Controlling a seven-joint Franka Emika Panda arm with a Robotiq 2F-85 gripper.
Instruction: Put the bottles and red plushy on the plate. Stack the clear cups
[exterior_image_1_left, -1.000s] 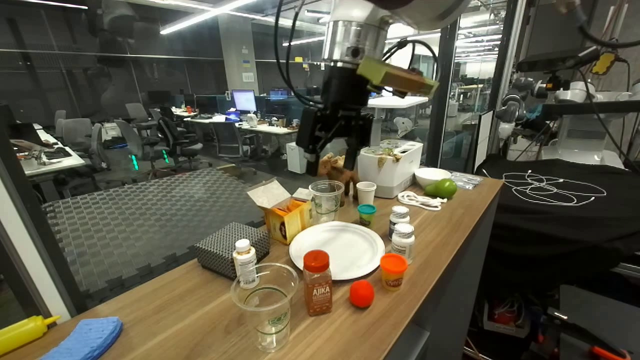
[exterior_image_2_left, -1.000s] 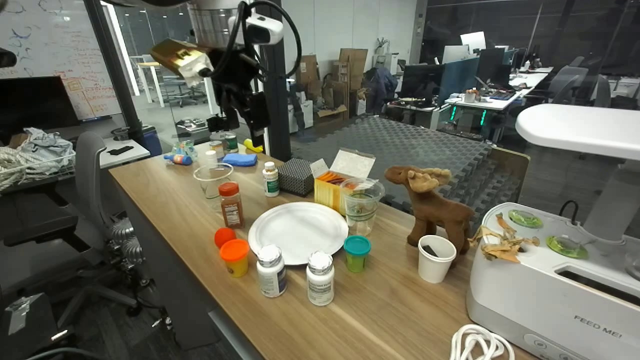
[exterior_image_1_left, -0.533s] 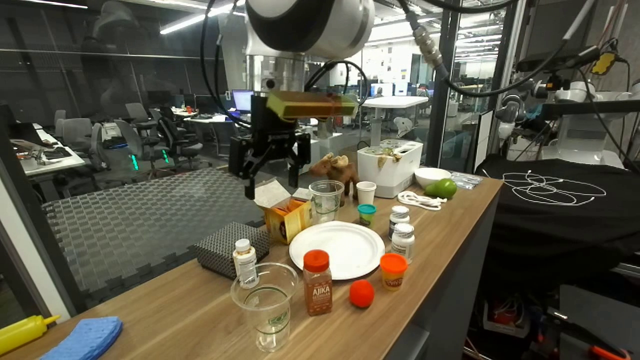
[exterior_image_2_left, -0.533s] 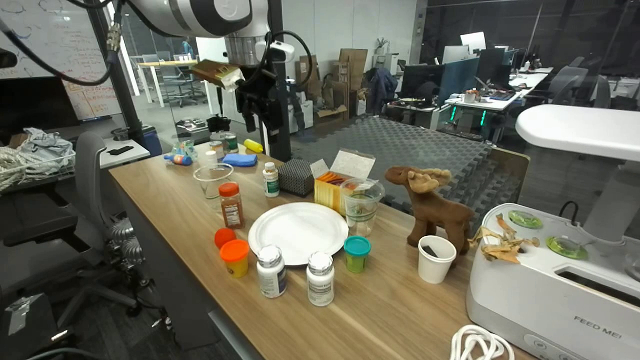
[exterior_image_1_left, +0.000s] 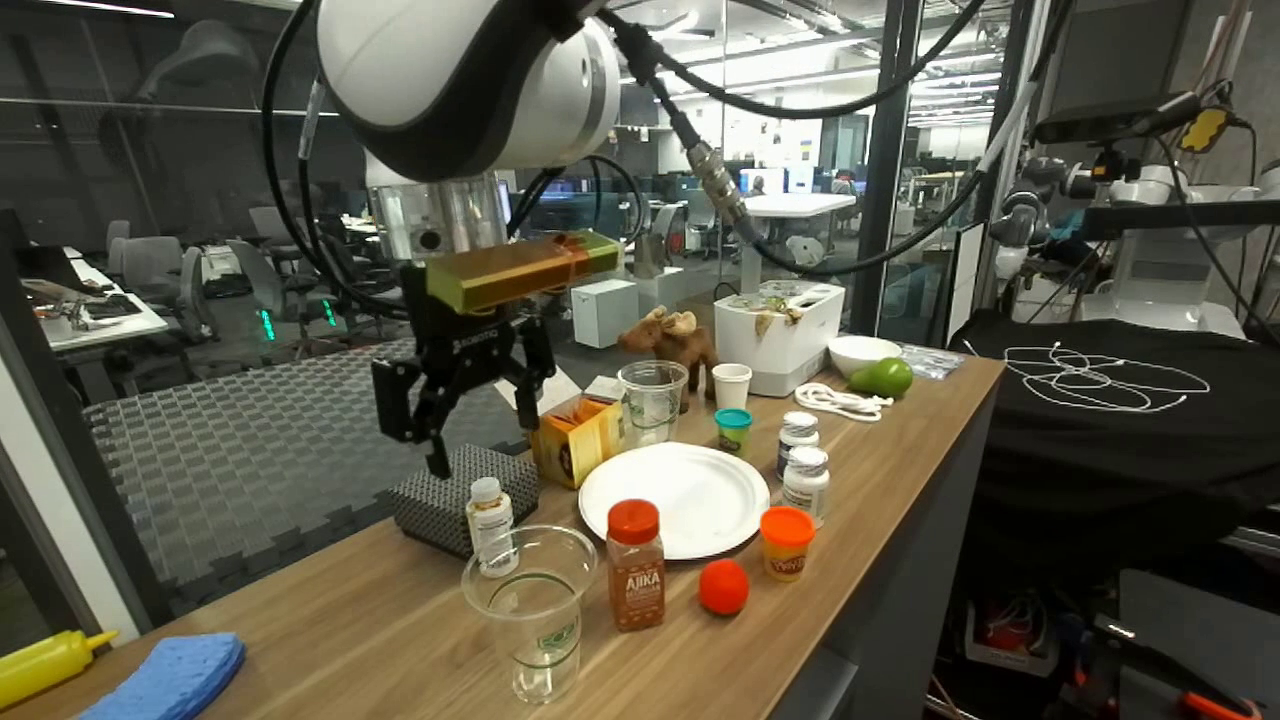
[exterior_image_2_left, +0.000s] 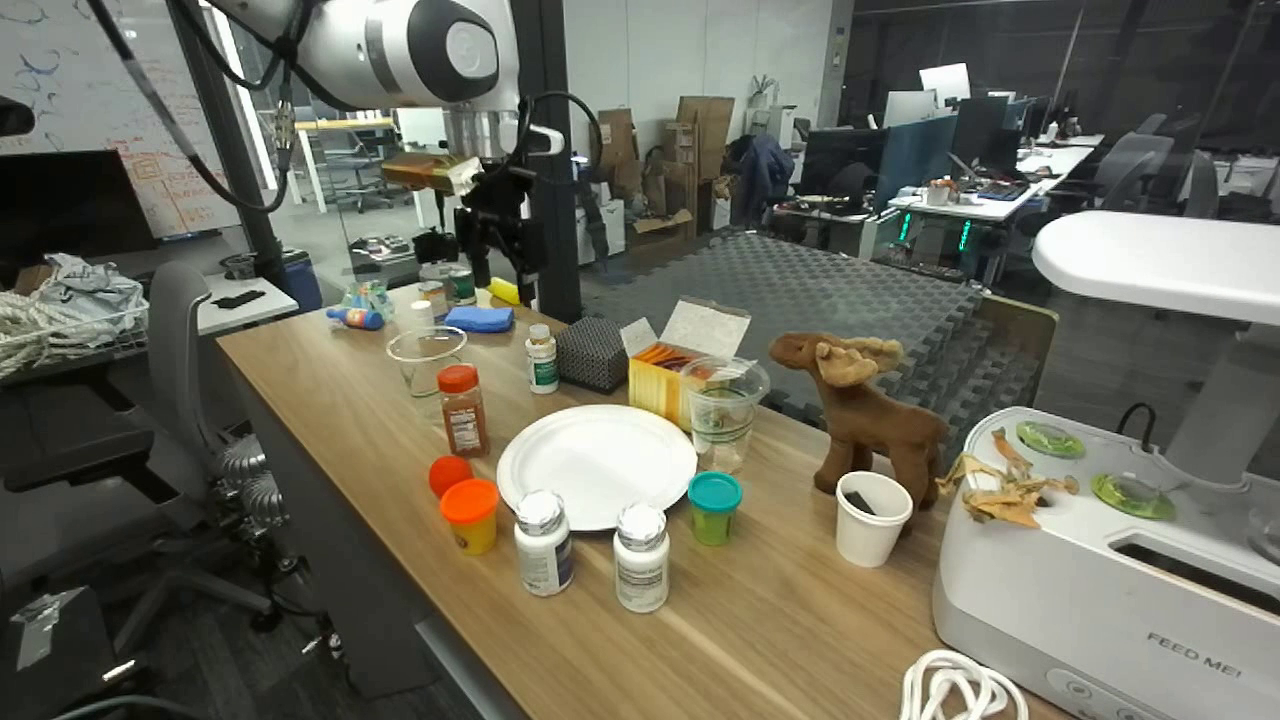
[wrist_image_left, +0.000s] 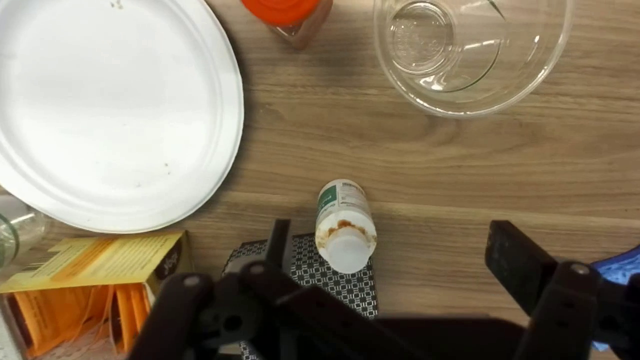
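On the counter (exterior_image_2_left: 770, 640), a yellow box (wrist_image_left: 100, 255) holds orange packets (wrist_image_left: 52, 312), a paper cup (exterior_image_2_left: 870, 538) something dark (exterior_image_2_left: 859, 501) (too small to name); bottles (exterior_image_2_left: 641, 575), red ball (exterior_image_2_left: 450, 476) and clear cups (exterior_image_2_left: 724, 420) sit around the plate (exterior_image_2_left: 598, 465); the end effector (exterior_image_1_left: 483, 440) hangs, spread wide, near a white-capped bottle (exterior_image_1_left: 488, 517)
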